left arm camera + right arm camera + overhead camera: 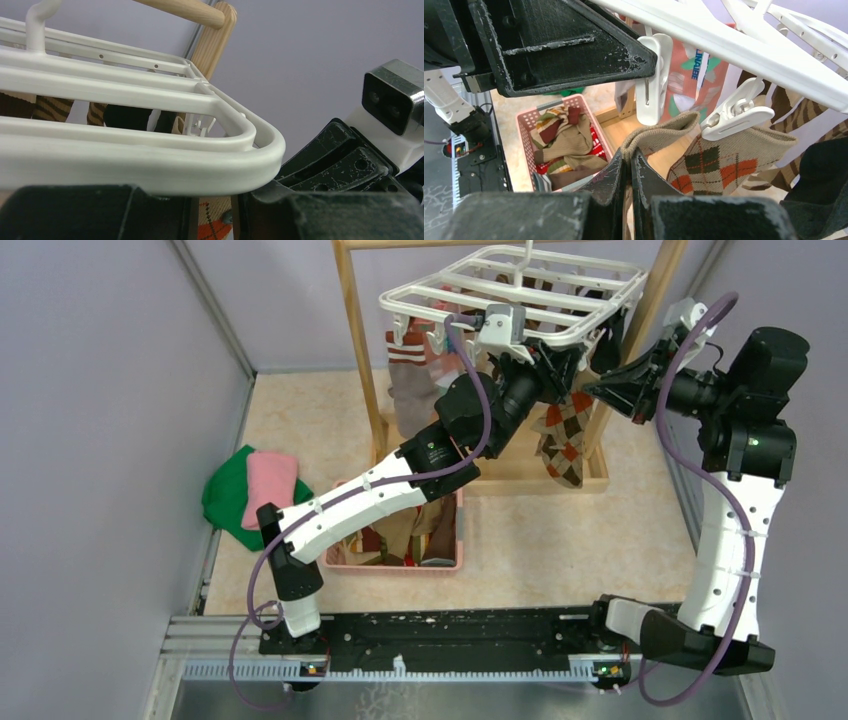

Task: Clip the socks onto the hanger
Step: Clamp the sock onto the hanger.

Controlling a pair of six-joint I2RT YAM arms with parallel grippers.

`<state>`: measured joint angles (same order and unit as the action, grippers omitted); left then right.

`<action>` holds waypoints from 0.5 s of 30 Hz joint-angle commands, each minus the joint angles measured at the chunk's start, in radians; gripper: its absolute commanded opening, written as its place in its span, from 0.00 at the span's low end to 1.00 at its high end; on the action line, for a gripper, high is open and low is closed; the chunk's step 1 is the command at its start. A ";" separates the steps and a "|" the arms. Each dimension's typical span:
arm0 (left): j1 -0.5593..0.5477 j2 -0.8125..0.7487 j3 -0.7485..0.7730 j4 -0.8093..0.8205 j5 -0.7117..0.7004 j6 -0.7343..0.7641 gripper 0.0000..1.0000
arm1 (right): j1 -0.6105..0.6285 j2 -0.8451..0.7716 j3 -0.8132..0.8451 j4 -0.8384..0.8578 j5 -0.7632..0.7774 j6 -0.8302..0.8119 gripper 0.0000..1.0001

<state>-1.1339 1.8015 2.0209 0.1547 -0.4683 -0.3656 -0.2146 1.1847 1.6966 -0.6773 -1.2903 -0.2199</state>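
Right gripper (pixel 630 160) clenched on argyle sock (pixel 724 165) cuff, holds it up under hanger (pixel 734 45), just below free clip (pixel 651 85). Left gripper (pixel 212 197) at the hanger's rim, likely to steady it; its grip: cannot tell.

Hanger: white plastic grid frame (pixel 520 290), hanging roughly level, with white clips (pixel 654 80) dangling beneath.
Argyle sock: brown-orange diamonds (pixel 724 165), under the hanger's right side, its cuff pinched in the right end effector (pixel 629 167).
Hung socks: brown striped sock (pixel 809 107) and black sock (pixel 819 190) alongside.
Loose socks: jumbled heap (pixel 400 535) in the pink basket (pixel 400 566).
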 commanded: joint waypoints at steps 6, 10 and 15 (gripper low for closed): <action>0.023 -0.054 -0.019 0.039 -0.048 -0.014 0.00 | 0.027 -0.035 0.017 -0.068 0.045 -0.088 0.00; 0.023 -0.053 -0.019 0.035 -0.050 -0.020 0.00 | 0.030 -0.037 0.020 -0.077 0.051 -0.094 0.00; 0.023 -0.053 -0.020 0.034 -0.055 -0.024 0.00 | 0.039 -0.039 0.026 -0.083 0.056 -0.097 0.00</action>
<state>-1.1332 1.7905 2.0064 0.1581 -0.4721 -0.3843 -0.1955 1.1671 1.6962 -0.7559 -1.2419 -0.2974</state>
